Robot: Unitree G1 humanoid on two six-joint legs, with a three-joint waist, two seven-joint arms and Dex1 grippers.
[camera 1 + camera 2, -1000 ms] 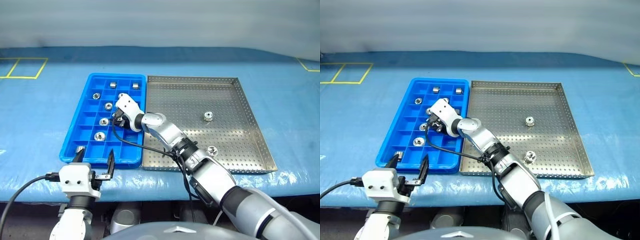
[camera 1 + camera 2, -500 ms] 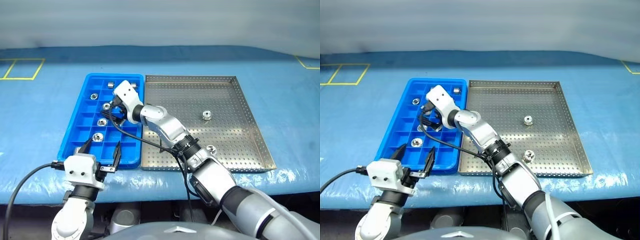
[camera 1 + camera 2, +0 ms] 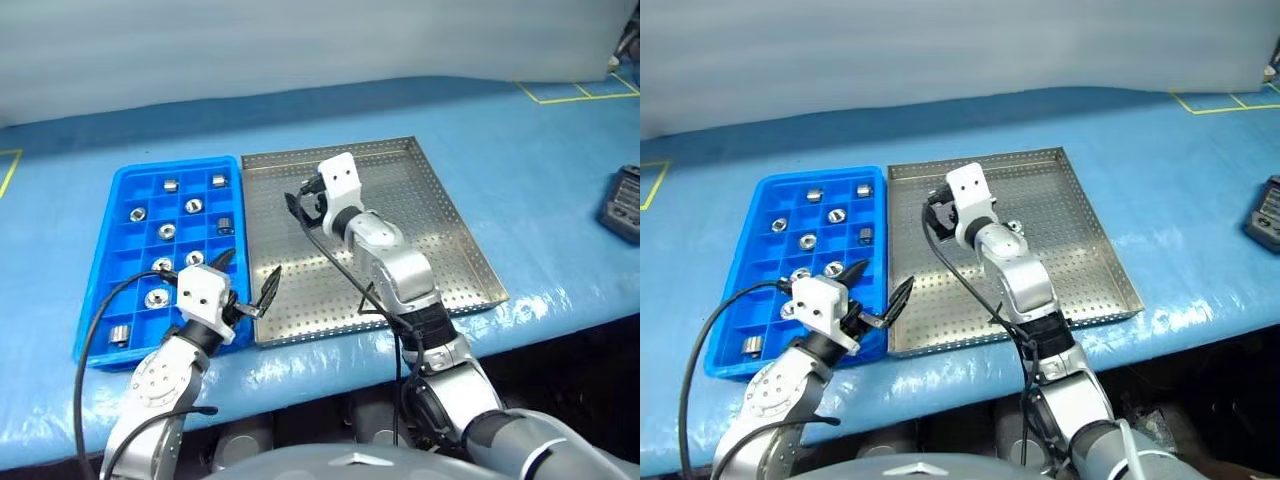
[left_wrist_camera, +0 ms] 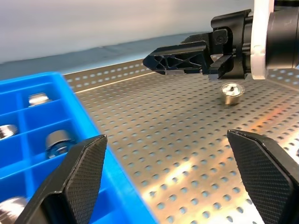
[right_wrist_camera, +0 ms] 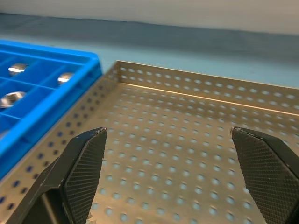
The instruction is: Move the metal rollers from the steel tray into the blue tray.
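The right gripper [image 3: 936, 208], fingers spread wide and empty, hangs over the steel tray [image 3: 1090, 262] in the upper middle of the frame. One of the metal rollers [image 3: 1012, 228] lies just right of it. The left gripper [image 3: 880, 290], also wide and empty, hovers at the seam between the blue tray [image 3: 725, 290] and the steel tray, lower left. Much perforated floor is free.

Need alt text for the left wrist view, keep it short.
Over a perforated steel tray, the right gripper hovers open just above one small metal roller standing on the tray floor. The left gripper's own two black fingers frame the view, spread wide. Beside the steel tray, a blue tray holds more rollers in its compartments.
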